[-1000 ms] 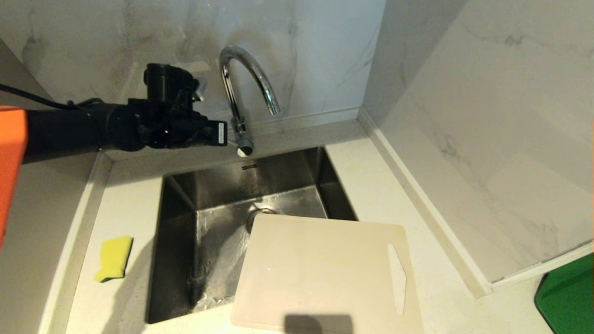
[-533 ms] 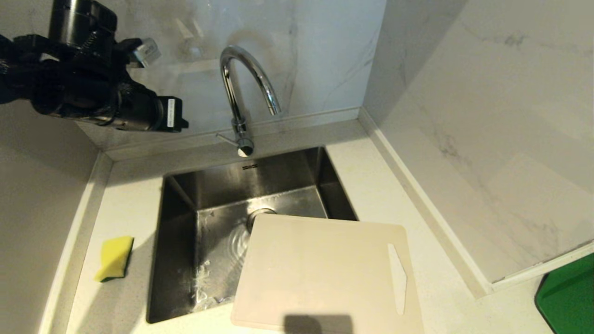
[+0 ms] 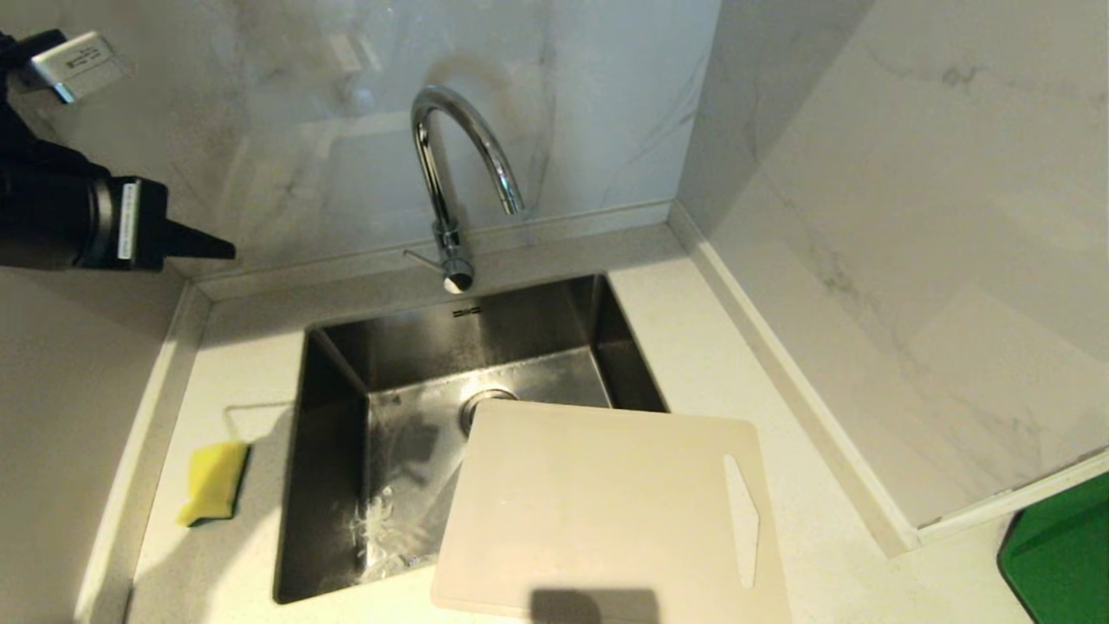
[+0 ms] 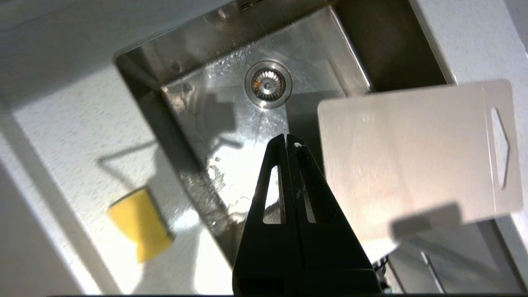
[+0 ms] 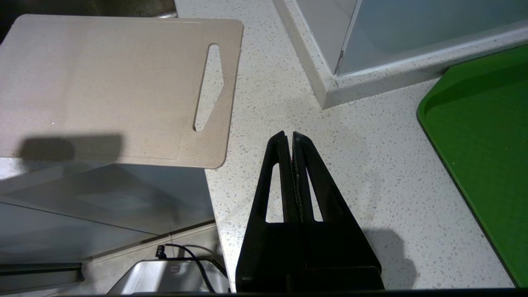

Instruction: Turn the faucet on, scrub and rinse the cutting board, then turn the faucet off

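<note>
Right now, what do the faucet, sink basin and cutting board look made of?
Tall arched gooseneck faucet: polished chrome-look metal, with mirror-bright highlights. Square sink basin: probably brushed stainless steel, grey with a dull sheen, wet on the bottom. Large cream rectangular cutting board: likely matte plastic, smooth and uniform, with a moulded slot handle.

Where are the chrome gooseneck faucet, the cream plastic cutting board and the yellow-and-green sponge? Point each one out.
chrome gooseneck faucet (image 3: pixel 459 130), head view, on the arched spout.
cream plastic cutting board (image 3: pixel 589 511), head view, on the flat middle of its top face.
yellow-and-green sponge (image 3: pixel 214 481), head view, on its yellow top.
</note>
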{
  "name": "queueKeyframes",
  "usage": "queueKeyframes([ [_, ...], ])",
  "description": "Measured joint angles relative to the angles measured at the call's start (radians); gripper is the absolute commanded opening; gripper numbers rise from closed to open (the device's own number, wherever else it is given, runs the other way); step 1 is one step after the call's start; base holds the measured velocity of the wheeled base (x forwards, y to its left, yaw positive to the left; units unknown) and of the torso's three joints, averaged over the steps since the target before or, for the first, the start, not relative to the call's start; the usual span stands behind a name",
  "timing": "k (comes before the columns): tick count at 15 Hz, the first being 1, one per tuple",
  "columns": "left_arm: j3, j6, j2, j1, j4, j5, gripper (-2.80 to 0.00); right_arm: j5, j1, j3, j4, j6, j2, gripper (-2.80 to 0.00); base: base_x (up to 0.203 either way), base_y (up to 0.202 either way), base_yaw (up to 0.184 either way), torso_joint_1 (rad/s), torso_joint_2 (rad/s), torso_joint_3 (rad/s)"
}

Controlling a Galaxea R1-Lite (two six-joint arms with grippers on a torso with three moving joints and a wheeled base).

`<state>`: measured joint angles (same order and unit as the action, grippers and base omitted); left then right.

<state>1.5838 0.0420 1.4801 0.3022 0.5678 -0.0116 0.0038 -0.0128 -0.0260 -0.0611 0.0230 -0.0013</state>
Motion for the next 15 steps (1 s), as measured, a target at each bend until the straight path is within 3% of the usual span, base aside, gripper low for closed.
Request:
queueKeyframes([
  [2, -0.057, -0.034, -0.06, -0.051, 0.009, -0.038, -2.8, 0.0, 0.0, 0.0, 0.0, 0.0, 0.0, -2.8, 0.0, 0.0, 0.0, 0.0, 0.0, 0.0],
  [7, -0.2, -0.042, -0.192, -0.102, -0.034, -0.048, -2.8, 0.0, 0.0, 0.0, 0.0, 0.0, 0.0, -2.8, 0.0, 0.0, 0.0, 0.0, 0.0, 0.0],
  [15, -0.685, -0.124, -0.427, -0.104, -0.428, 0.013, -2.8, 0.0, 0.0, 0.0, 0.0, 0.0, 0.0, -2.8, 0.0, 0.0, 0.0, 0.0, 0.0, 0.0],
])
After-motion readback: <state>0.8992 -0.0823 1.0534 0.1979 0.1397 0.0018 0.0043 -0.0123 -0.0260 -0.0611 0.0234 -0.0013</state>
